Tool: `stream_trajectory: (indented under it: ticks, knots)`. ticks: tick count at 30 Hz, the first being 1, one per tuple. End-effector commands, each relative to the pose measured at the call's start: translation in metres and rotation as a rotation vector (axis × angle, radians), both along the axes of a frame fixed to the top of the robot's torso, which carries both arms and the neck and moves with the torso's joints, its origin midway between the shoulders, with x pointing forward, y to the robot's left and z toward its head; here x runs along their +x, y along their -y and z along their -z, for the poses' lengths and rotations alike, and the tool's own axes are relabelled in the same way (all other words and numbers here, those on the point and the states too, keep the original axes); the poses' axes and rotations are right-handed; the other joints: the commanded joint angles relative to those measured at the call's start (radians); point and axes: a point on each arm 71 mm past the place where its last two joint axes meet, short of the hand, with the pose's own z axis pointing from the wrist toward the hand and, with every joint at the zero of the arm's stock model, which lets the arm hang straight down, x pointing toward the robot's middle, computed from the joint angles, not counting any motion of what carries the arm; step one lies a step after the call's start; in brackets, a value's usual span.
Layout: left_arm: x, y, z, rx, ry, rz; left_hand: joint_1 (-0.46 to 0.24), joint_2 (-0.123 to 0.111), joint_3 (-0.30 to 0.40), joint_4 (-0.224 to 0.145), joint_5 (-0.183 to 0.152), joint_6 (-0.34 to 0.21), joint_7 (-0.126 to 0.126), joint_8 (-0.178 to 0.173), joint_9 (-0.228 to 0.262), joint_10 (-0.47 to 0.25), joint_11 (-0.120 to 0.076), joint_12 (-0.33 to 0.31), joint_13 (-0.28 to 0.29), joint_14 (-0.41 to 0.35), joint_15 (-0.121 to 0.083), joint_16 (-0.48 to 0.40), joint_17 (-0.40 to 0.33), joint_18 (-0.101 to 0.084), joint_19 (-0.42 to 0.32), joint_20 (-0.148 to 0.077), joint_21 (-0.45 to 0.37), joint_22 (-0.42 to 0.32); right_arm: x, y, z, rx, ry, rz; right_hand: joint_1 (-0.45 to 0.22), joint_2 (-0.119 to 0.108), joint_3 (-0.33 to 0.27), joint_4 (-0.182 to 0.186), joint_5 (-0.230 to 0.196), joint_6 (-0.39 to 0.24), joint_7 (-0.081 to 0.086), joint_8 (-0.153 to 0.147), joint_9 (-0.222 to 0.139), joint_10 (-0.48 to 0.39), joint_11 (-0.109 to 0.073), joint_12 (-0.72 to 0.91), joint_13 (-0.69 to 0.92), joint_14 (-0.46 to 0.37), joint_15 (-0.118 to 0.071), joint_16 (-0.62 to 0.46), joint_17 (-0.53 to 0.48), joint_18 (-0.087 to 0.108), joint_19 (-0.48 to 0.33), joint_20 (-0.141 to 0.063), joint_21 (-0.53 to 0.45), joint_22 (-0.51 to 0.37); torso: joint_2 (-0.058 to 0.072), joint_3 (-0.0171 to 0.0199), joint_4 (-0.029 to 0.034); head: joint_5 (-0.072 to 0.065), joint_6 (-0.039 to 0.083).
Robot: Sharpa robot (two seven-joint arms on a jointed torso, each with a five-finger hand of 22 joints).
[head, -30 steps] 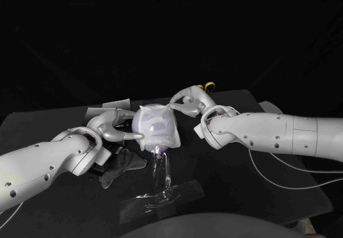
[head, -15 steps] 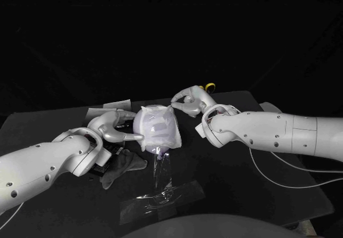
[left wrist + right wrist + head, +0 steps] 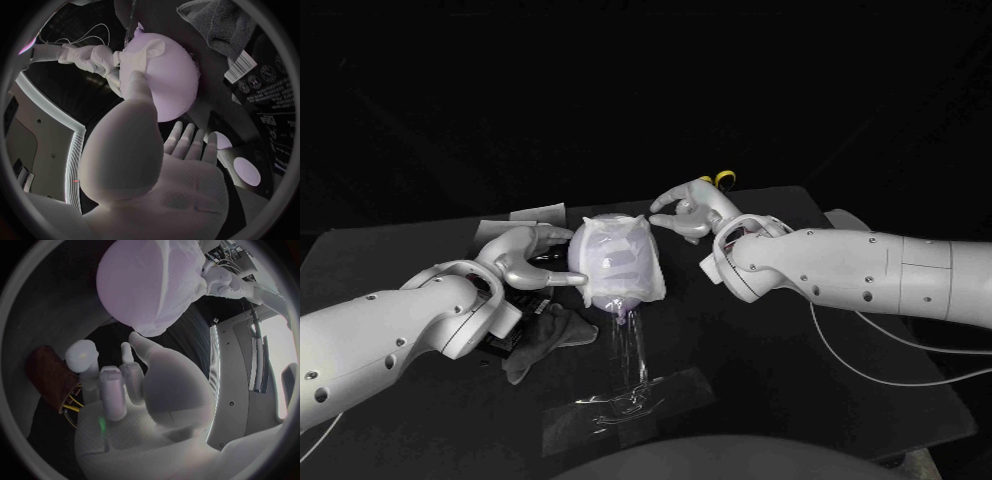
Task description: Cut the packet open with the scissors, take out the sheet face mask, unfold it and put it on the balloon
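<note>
Mask [image 3: 617, 252] on balloon [image 3: 626, 302], left hand [image 3: 531, 262] touching

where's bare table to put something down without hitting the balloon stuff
Bare black table lies front right, between the clear taped stand and the white right arm. Crowded: the mask-covered purple balloon between the left hand and right hand, dark grey cloth left of it.

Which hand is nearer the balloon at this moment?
Left. The left hand rests a finger against the side of the balloon; the right hand hovers just off its upper far side, a small gap visible in the right wrist view.
</note>
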Motion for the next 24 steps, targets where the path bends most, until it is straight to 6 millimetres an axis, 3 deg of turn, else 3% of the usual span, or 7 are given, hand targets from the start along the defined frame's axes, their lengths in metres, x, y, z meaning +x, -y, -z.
stream_trajectory:
  ticks: [1,5,7,10,13,18,24]
  knots:
    - [-0.001,0.0,-0.008,-0.074,0.001,0.017,0.004,0.003,0.008,0.0,0.005,0.025,0.084,0.011,0.01,0.021,-0.001,0.0,0.003,0.019,0.018,-0.003,0.004,0.001,0.004,0.006,0.005,0.001,-0.003,-0.002,-0.003,0.02,0.017,-0.029,-0.013,0.019,0.001,0.009,0.002,0.022,-0.005,0.002,0.001,0.035,0.002,0.017,0.173,0.106,0.007,0.004,0.263,0.014,0.009,0.009,0.023,0.072,0.0,0.0004,-0.0004,0.005,0.005]
    - [0.001,-0.002,-0.022,-0.131,0.008,0.045,0.0,0.028,0.029,0.0,0.003,0.127,0.085,0.062,0.043,0.119,0.007,0.022,0.013,0.067,0.025,0.009,0.022,-0.009,0.008,0.005,0.008,0.001,-0.004,-0.001,-0.007,0.036,0.033,-0.04,-0.038,0.037,-0.003,0.034,0.002,0.047,-0.018,0.004,0.001,0.055,-0.008,0.056,0.195,0.106,-0.001,0.004,0.263,0.01,0.029,0.009,0.065,0.085,0.0,0.0006,0.0003,0.01,0.008]
    - [0.001,-0.003,-0.029,-0.153,0.009,0.063,-0.005,0.054,0.048,-0.002,0.001,0.189,0.083,0.093,0.062,0.209,0.011,0.043,0.021,0.094,0.022,0.017,0.03,-0.009,0.009,0.004,0.008,0.001,-0.004,0.0,-0.009,0.042,0.04,-0.045,-0.042,0.04,-0.004,0.039,0.002,0.054,-0.021,0.003,0.0,0.061,-0.012,0.068,0.202,0.106,-0.004,0.004,0.263,0.007,0.04,0.007,0.088,0.092,-0.001,0.0004,0.0011,0.012,0.011]
    - [0.004,-0.005,-0.038,-0.172,0.007,0.083,-0.008,0.054,0.05,-0.001,0.001,0.215,0.078,0.105,0.07,0.216,0.013,0.044,0.019,0.094,0.023,0.016,0.028,-0.009,0.009,0.004,0.008,0.001,-0.003,-0.001,-0.014,0.046,0.044,-0.059,-0.048,0.044,-0.005,0.046,0.002,0.067,-0.028,0.001,-0.002,0.076,-0.018,0.097,0.219,0.106,-0.01,0.004,0.263,0.0,0.062,0.003,0.136,0.106,-0.001,0.0001,0.0008,0.015,0.014]
    - [0.006,-0.007,-0.045,-0.182,0.003,0.092,-0.009,0.048,0.046,-0.001,0.001,0.222,0.083,0.108,0.071,0.213,0.013,0.04,0.016,0.089,0.025,0.014,0.024,-0.01,0.009,0.005,0.009,0.001,-0.002,-0.002,-0.021,0.049,0.045,-0.077,-0.058,0.045,-0.008,0.055,0.002,0.077,-0.032,-0.002,-0.004,0.087,-0.022,0.121,0.234,0.106,-0.014,0.004,0.263,-0.008,0.081,-0.001,0.179,0.119,0.0,-0.0003,0.0001,0.019,0.018]
    - [0.011,-0.009,-0.051,-0.197,0.001,0.074,-0.012,0.02,0.022,0.0,0.003,0.178,0.103,0.081,0.053,0.162,0.026,0.02,0.008,0.074,0.032,0.007,0.015,-0.016,0.011,0.005,0.01,0.001,0.001,-0.005,-0.03,0.046,0.048,-0.099,-0.066,0.043,-0.012,0.063,0.002,0.082,-0.034,-0.005,-0.006,0.091,-0.024,0.129,0.239,0.106,-0.016,0.004,0.263,-0.009,0.086,-0.003,0.188,0.122,0.0,-0.001,0.0016,0.022,0.026]
    - [0.018,-0.002,-0.054,-0.17,0.007,0.042,-0.077,-0.012,-0.011,0.001,0.006,0.123,0.119,0.049,0.033,0.137,0.041,0.007,0.006,0.071,0.041,0.003,0.009,-0.026,0.014,0.004,0.012,0.002,0.006,-0.015,-0.038,0.009,0.019,-0.142,-0.082,0.03,-0.025,0.074,0.002,0.085,-0.034,-0.012,-0.01,0.093,-0.024,0.134,0.242,0.106,-0.017,0.004,0.263,-0.01,0.09,-0.006,0.193,0.125,0.0,-0.0013,0.0023,0.028,0.03]
